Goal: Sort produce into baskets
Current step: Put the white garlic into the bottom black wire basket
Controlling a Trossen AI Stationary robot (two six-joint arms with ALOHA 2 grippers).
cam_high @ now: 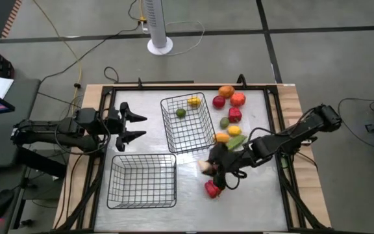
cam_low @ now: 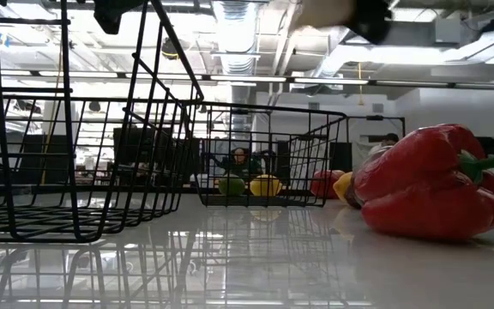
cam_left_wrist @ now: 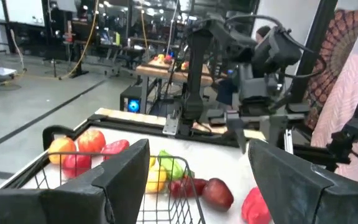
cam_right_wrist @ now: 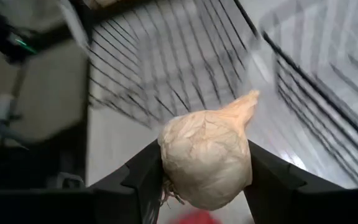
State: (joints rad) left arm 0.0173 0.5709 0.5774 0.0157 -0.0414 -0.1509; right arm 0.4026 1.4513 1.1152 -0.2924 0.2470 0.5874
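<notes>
R gripper [cam_right_wrist: 205,186] is clamped on the white garlic bulb [cam_right_wrist: 207,163], fingers pressing its fat middle from both sides, pointed tip free. In the high view the bulb [cam_high: 206,166] sits at abt 5 o'clock of the table centre, between the two baskets' near corners and the red pepper [cam_high: 212,189]. Looks light, rigid, prob. plastic w/ a wrinkled, papery skin, so it could slip; the widest girth is the best hold. L gripper [cam_high: 127,127] waits wide open, empty, at 9 o'clock beside the far basket [cam_high: 187,123]; near basket [cam_high: 142,181] at 7 o'clock.
</notes>
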